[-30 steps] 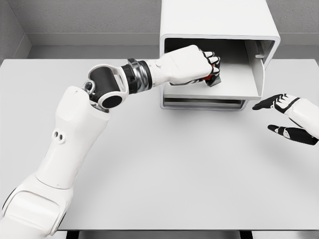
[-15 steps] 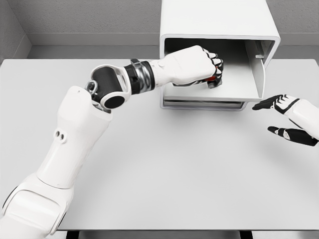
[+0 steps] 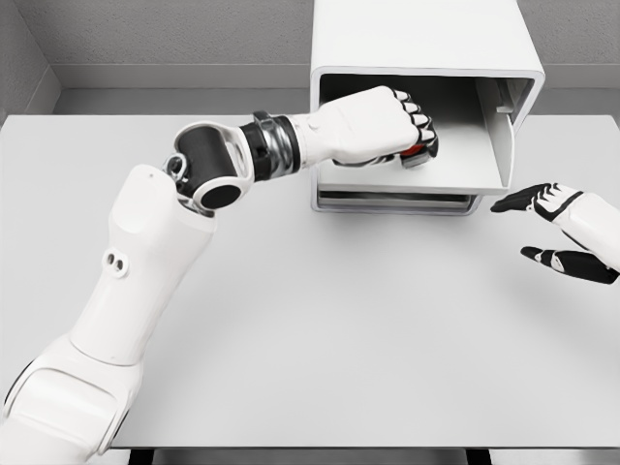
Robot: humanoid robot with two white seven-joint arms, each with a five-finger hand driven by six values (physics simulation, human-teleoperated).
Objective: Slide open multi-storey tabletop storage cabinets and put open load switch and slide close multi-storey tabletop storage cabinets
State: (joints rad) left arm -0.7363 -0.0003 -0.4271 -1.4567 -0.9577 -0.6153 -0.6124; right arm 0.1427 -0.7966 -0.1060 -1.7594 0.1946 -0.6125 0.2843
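White cabinet (image 3: 426, 48) stands open on the surface (image 3: 339, 320); my left robot hand (image 3: 387, 126) clasps the switch (image 3: 418, 152) over its drawer (image 3: 465, 170). My right robot hand (image 3: 557, 228) hovers spread, empty.

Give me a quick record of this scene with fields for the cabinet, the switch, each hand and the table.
cabinet: white storage cabinet at the table's far side, upper drawer slid out toward the robot
load switch: small red and dark item, mostly hidden by the fingers, over the open drawer
left hand: left hand reaches into the drawer, fingers curled round the load switch
right hand: right hand to the right of the cabinet, above the table, fingers spread, holding nothing
table: white table
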